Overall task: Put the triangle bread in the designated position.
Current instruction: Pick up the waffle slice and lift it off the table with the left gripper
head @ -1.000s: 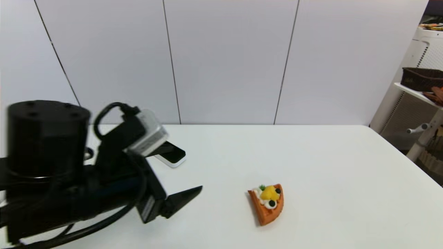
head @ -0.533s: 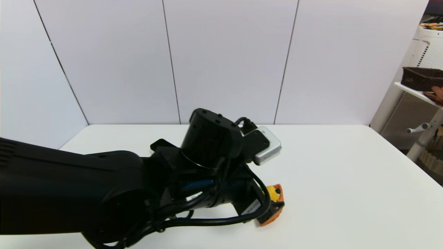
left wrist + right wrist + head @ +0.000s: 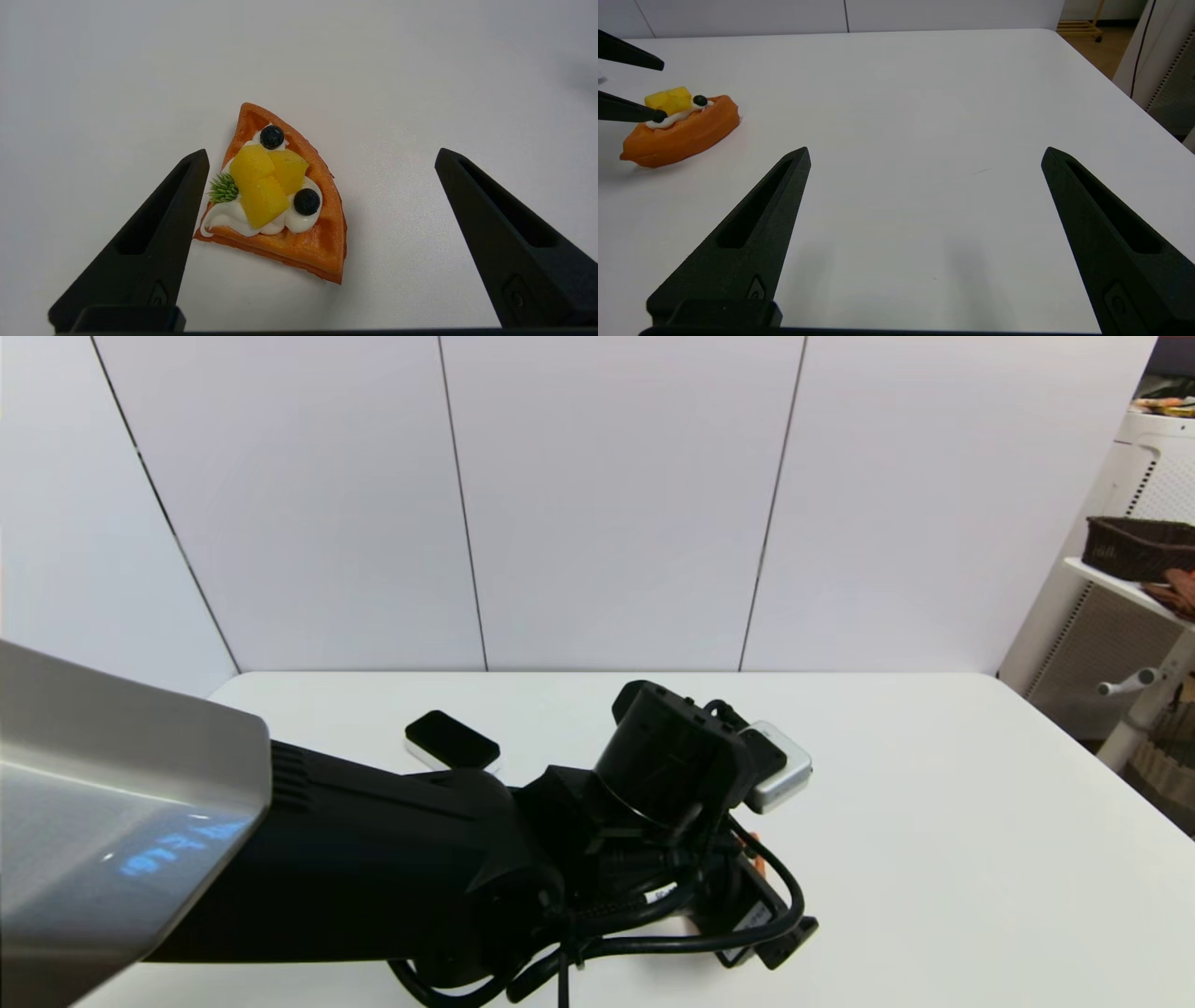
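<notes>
Fingers spread wide, left hand [image 3: 322, 158] hangs tilted over the triangle bread [image 3: 280, 200] on the bench [image 3: 420, 70], bracketing it for a pinch; right hand [image 3: 924, 154] idles, also spread.

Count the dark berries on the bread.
2. One berry sits near the bread's pointed tip, the other on the cream near its wide end. More may hide behind the fruit.

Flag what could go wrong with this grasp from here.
The left gripper is open over the triangle bread, but the bread sits off-centre, close to one finger; closing may push it sideways. That finger is next to the cream topping and could smear or snag it.
</notes>
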Controlling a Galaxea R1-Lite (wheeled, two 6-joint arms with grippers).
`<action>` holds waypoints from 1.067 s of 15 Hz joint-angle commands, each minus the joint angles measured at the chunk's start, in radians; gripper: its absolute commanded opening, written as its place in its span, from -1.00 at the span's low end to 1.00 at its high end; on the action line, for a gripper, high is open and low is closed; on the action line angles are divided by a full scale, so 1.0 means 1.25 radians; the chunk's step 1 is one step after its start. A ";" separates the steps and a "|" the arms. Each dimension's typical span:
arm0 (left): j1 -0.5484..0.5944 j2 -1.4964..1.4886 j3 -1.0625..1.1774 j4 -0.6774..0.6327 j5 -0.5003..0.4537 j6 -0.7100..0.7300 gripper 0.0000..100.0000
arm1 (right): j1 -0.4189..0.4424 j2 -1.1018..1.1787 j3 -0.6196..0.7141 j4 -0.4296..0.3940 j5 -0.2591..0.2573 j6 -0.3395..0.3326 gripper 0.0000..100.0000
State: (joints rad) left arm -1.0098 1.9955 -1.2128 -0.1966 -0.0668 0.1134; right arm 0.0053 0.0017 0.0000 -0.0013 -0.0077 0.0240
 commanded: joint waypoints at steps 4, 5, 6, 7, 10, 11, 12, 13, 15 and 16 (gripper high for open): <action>0.015 0.054 -0.051 0.060 0.076 -0.044 1.00 | 0.001 0.000 0.000 0.000 0.000 0.000 1.00; 0.018 0.054 -0.052 0.066 0.076 -0.043 1.00 | 0.001 0.000 0.000 0.000 0.000 0.000 1.00; 0.026 0.054 -0.052 0.070 0.077 -0.044 1.00 | 0.001 0.000 0.000 0.000 0.000 0.000 1.00; 0.032 0.057 -0.054 0.070 0.076 -0.043 1.00 | 0.001 0.000 0.000 0.000 0.000 0.000 1.00; 0.041 0.070 -0.061 0.071 0.074 -0.045 1.00 | 0.001 0.000 0.000 0.000 0.000 0.000 1.00; 0.041 0.077 -0.070 0.071 0.073 -0.045 1.00 | 0.001 0.000 0.000 0.000 0.000 0.000 1.00; 0.041 0.084 -0.080 0.071 0.071 -0.045 1.00 | 0.001 0.000 0.000 0.000 0.000 0.000 1.00; 0.041 0.090 -0.091 0.071 0.069 -0.053 1.00 | 0.001 0.000 0.000 0.000 0.000 0.000 1.00; 0.038 0.096 -0.107 0.070 0.060 -0.066 1.00 | 0.001 0.000 0.000 0.000 0.000 0.000 1.00; 0.038 0.095 -0.107 0.070 0.056 -0.066 1.00 | 0.001 0.000 0.000 0.000 0.000 0.000 1.00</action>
State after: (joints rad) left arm -0.9602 2.1096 -1.3391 -0.1077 0.0062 0.0306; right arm 0.0057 0.0017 0.0000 -0.0013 -0.0077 0.0245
